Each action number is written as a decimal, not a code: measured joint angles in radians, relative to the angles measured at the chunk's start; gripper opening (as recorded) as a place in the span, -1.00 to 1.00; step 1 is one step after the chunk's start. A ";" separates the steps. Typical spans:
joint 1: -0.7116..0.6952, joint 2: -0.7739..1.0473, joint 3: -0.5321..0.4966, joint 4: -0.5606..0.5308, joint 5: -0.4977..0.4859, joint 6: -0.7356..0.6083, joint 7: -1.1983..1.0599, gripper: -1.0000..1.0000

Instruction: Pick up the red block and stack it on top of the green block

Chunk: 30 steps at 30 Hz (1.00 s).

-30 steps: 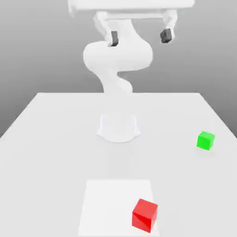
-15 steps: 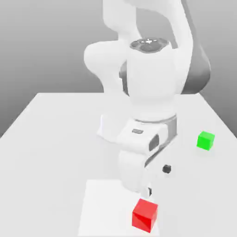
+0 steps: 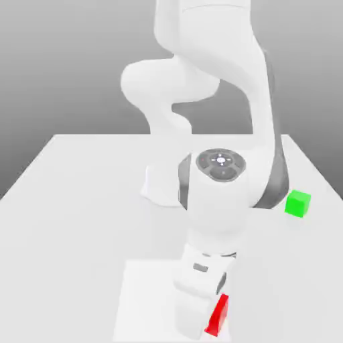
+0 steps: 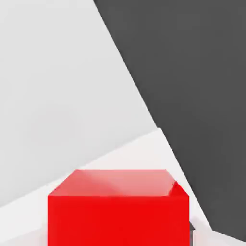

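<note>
Red block (image 3: pixel 218 316) is partly hidden from us by the hand, and its near end is cut off in the hand view; we see the gripper (image 3: pixel 209 315) closed on it, fingertips mostly hidden. Beneath lies a white patch (image 3: pixel 144 295) on the pale table (image 3: pixel 74 221), before a grey backdrop (image 3: pixel 53 67). The green block (image 3: pixel 297 203) sits well apart, toward the exterior view's right.

The exterior view faces the arm across the table; the hand view (very close) shares the red block (image 4: pixel 118 218).
</note>
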 joint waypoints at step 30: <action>0.708 -0.308 0.420 -0.360 -0.256 0.057 0.554 1.00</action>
